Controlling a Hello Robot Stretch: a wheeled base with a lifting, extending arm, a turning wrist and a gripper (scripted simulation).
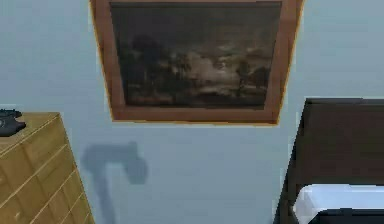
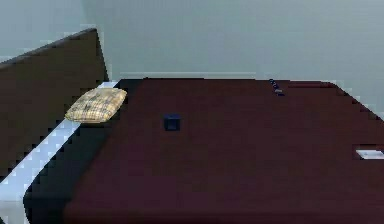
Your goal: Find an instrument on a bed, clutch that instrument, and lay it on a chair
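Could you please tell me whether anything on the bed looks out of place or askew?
Nothing looks spilled or damaged. A small dark boxy thing sits alone on the bedspread, a flat pale thing lies near the arm side view's right edge, and the checked pillow lies angled by the headboard.

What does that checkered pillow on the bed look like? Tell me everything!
The pillow is a small, squarish cushion with tan and yellow checks, and it looks soft and puffy like cloth. It lies flat at the head of the bed, where the white sheet meets the blackish band. The dark brown headboard is close beside it. Nothing sits on top of it.
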